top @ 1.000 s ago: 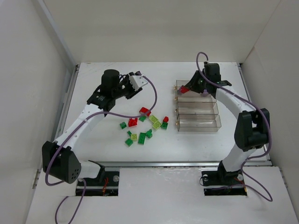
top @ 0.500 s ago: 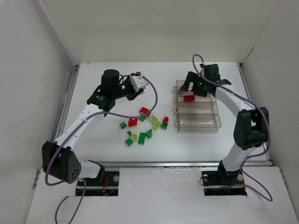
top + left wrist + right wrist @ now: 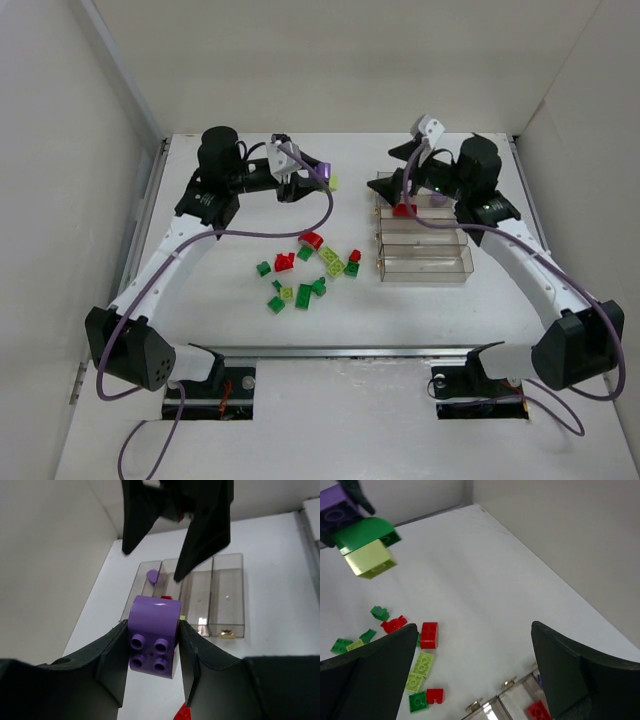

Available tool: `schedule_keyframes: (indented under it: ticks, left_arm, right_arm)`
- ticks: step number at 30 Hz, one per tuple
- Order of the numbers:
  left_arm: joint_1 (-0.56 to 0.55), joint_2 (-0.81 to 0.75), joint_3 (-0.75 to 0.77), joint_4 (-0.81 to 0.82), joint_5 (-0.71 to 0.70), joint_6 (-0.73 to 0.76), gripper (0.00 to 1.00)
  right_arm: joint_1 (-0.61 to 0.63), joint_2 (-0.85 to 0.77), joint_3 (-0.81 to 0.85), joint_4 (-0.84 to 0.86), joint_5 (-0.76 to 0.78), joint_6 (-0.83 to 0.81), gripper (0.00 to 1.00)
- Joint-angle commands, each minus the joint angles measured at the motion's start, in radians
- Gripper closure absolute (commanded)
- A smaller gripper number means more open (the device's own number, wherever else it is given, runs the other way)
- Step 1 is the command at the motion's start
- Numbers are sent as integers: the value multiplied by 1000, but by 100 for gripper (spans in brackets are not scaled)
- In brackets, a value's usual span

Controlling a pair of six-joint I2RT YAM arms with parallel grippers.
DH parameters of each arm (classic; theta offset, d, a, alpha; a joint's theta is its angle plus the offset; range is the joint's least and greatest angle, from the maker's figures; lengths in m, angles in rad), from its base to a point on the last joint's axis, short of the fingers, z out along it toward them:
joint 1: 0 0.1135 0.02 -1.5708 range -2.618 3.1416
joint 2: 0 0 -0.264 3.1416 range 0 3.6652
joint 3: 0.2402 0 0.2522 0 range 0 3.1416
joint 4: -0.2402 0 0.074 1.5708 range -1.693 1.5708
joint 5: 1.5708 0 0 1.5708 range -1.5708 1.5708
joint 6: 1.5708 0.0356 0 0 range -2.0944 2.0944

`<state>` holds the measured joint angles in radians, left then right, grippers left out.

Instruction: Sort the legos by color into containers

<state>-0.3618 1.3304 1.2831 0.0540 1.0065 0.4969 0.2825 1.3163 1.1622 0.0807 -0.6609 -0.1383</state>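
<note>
Your left gripper (image 3: 154,630) is clamped on a purple studded plastic brick (image 3: 155,614), held in the air above the far middle of the white surface (image 3: 220,300). In the right wrist view a dark green brick (image 3: 367,531) and a pale yellow-green brick (image 3: 369,561) are joined to that purple one. Your right gripper (image 3: 474,627) has its jaws wide apart and holds nothing. It hovers above the far end of the block of four clear smoky plastic bins (image 3: 430,266), which sits toward the surface's right edge. One red brick (image 3: 403,210) lies in the second bin from the far edge, at its left end. A small purple piece (image 3: 152,575) lies in the farthest bin. The loose red, yellow-green and dark green bricks (image 3: 333,262) lie scattered at the middle of the surface, left of the bins.
</note>
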Motion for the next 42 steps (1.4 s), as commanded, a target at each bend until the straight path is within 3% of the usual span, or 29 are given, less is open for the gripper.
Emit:
schedule_keyframes:
  ticks: [1,11,15,16,17,24,26,27,28,29,37,42]
  left_arm:
    - [1,7,41,170,201,-153,100]
    - [1,7,51,149,205,-129,100]
    - [1,7,51,139,184,-120,100]
    - [1,7,51,139,173,-120,100]
    - [1,7,51,139,173,-120,100]
    - [1,7,51,139,173,-110,100]
    - [1,7,51,130,173,-101,100]
    - [1,7,51,130,173,-101,100]
    - [1,7,51,119,161,-101,100]
    - [1,7,42,106,152,-81,100]
    - [20,-33,6,18,-75,-3,100]
    - [20,-62,-39,70,-276,-44,100]
  right_arm:
    - [99,9,-7,119,-117,-164,0]
    - [234,63,112,119,-115,-216,2]
    - [256,89,125,119,-143,-198,17]
    - [256,98,135,119,-143,-198,27]
    - [256,98,136,119,-143,-189,31]
    - [256,116,136,119,-143,-179,42]
    - [256,116,145,119,-143,-179,51]
    - [256,126,145,119,-152,-167,70]
    - [256,126,145,119,-152,-153,80]
    - [256,126,145,119,-140,-144,100]
    - [201,57,-36,119,95,-86,100]
    - [141,3,-124,91,363,165,100]
